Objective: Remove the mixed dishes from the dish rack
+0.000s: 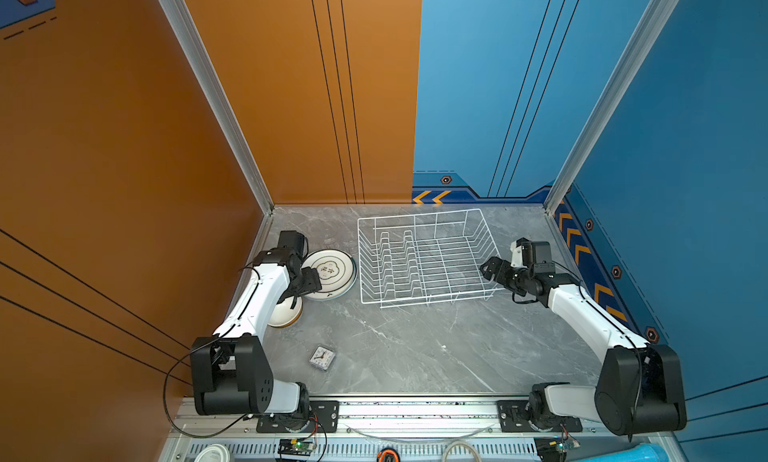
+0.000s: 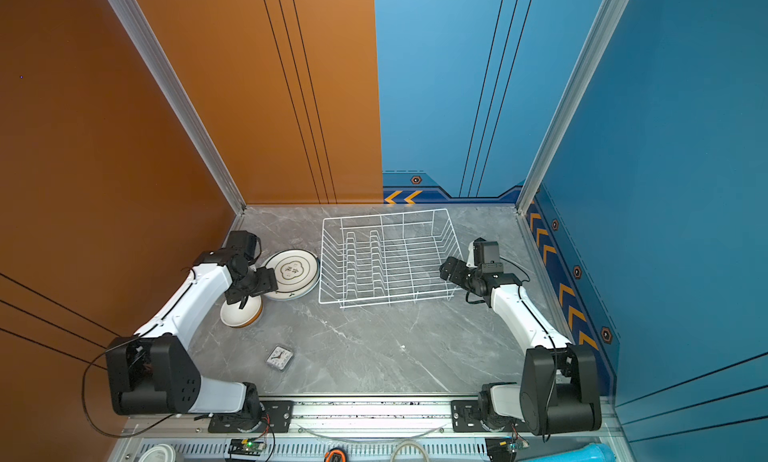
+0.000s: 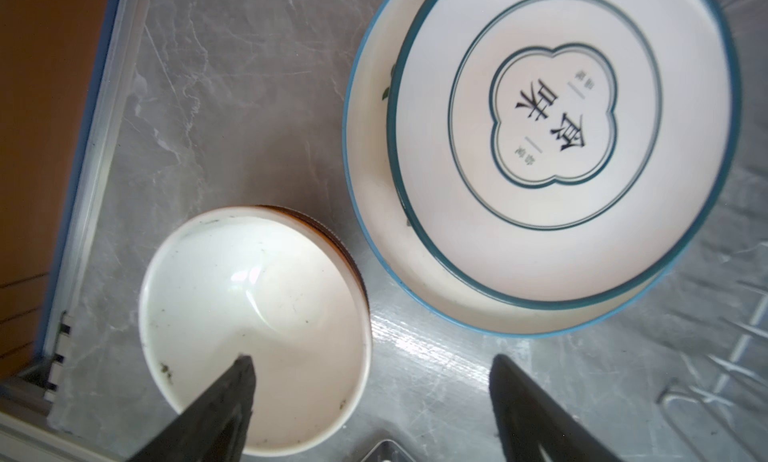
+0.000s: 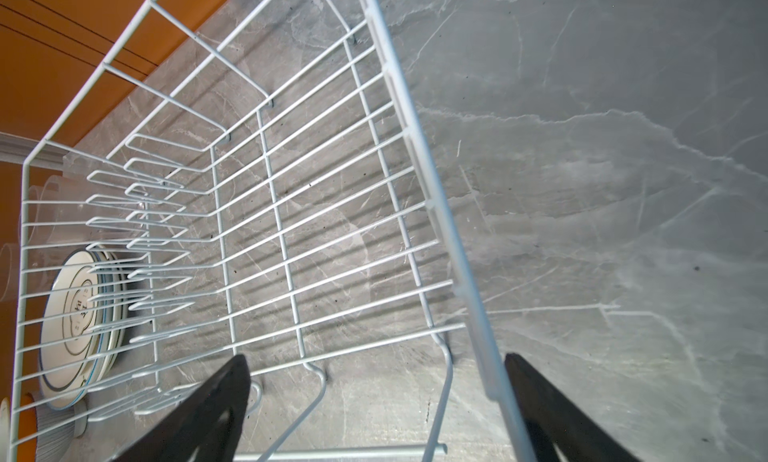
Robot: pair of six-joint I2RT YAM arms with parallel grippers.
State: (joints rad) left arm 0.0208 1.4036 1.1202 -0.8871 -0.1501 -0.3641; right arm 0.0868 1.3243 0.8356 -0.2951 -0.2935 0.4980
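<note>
Clock [image 1: 322, 357], small and square with a white face, lies nearest on the grey marble tabletop [image 1: 415, 347], lower left of centre in both top views, well apart from everything else.

Next back, at the left, is a bowl [image 3: 257, 314], white inside with orange showing on its outer side, upright on the tabletop. The left end effector [image 3: 372, 359] hangs over it with its fingers spread wide and gripping nothing. In the left wrist view one finger [image 3: 224, 401] sits over the bowl's inside and the other over bare tabletop.

Just beyond the bowl are two round white plates [image 1: 332, 275] with blue-green rims, stacked flat, the smaller on the larger, with a four-lobed emblem in the middle. They lie just beside the dish rack's left wall. Can't tell if they touch it.

Dish rack [image 1: 424, 256], a white wire basket, sits centre-back on the tabletop, its zigzag dividers in the left half. The dishes lie outside it.

The right end effector [image 4: 376, 357] is at the rack's right side, open and holding nothing, with the rack's top rim wire passing between its fingers.

Clear glasses [image 4: 50, 194] show faintly past the rack's far wall in the right wrist view. Too faint to count.
</note>
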